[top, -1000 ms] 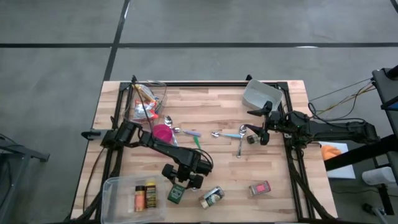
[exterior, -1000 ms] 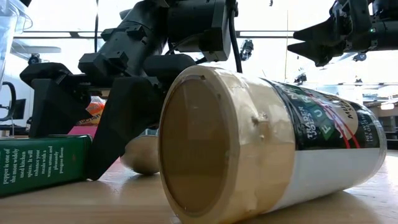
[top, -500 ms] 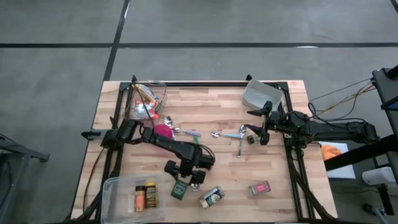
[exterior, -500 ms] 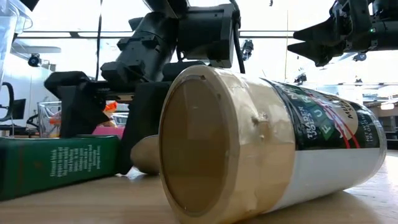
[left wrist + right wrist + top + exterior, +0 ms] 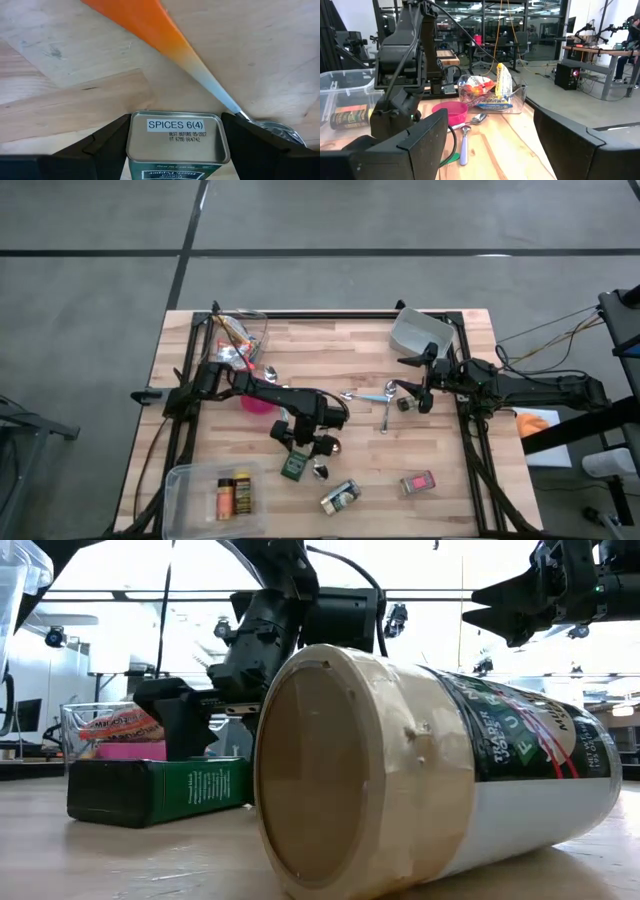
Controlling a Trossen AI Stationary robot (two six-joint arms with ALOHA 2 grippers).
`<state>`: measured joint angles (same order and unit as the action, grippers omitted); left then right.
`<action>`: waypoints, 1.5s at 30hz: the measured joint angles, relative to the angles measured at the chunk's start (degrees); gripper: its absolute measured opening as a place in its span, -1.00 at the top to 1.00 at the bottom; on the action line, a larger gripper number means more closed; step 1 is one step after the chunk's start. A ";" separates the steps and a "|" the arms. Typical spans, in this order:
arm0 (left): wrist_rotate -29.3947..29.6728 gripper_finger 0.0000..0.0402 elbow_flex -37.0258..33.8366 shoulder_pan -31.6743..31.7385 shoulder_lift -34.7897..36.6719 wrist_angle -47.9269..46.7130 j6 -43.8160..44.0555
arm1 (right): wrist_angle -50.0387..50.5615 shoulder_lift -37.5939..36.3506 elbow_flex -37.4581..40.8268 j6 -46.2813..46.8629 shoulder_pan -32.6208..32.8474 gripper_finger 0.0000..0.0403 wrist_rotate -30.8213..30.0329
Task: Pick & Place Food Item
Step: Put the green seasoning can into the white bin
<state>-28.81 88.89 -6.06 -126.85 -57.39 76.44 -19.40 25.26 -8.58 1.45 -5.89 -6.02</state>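
Right now the left gripper (image 5: 301,459) stands over the green spice tin (image 5: 293,467) near the front middle of the bench (image 5: 340,350), its jaws spread and set one on each side of the tin, against its walls, so it is grasped. In the left wrist view the tin (image 5: 175,142) lies flat between the two dark fingers (image 5: 105,142), its bare metal end bearing a white label that reads SPICES; the body is dark green with small printing, a squared, rigid box. An orange-handled spoon (image 5: 165,42) lies just beyond it, the bowl close to the tin's far corner.

Judging from this, the grip could go wrong in two ways. If the jaws are not square to the tin's smooth metal sides, it may twist or slide out along the wood. The spoon sits near enough to be nudged if the gripper pushes forward.

Farther out, a jar (image 5: 340,498) lies on its side nearer the front edge, and a clear bin (image 5: 180,485) with two spice bottles sits at the front left. The right gripper (image 5: 411,387) waits with jaws apart and empty near the right side, by the spoons (image 5: 375,394).
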 joint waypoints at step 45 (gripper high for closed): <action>1.43 -0.89 -0.10 -3.38 4.00 -2.61 5.08 | 1.04 0.01 0.02 0.00 0.00 -0.44 -0.02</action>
<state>-27.38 88.79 -9.44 -122.85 -59.99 81.52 -18.36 25.27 -8.56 1.45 -5.90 -6.04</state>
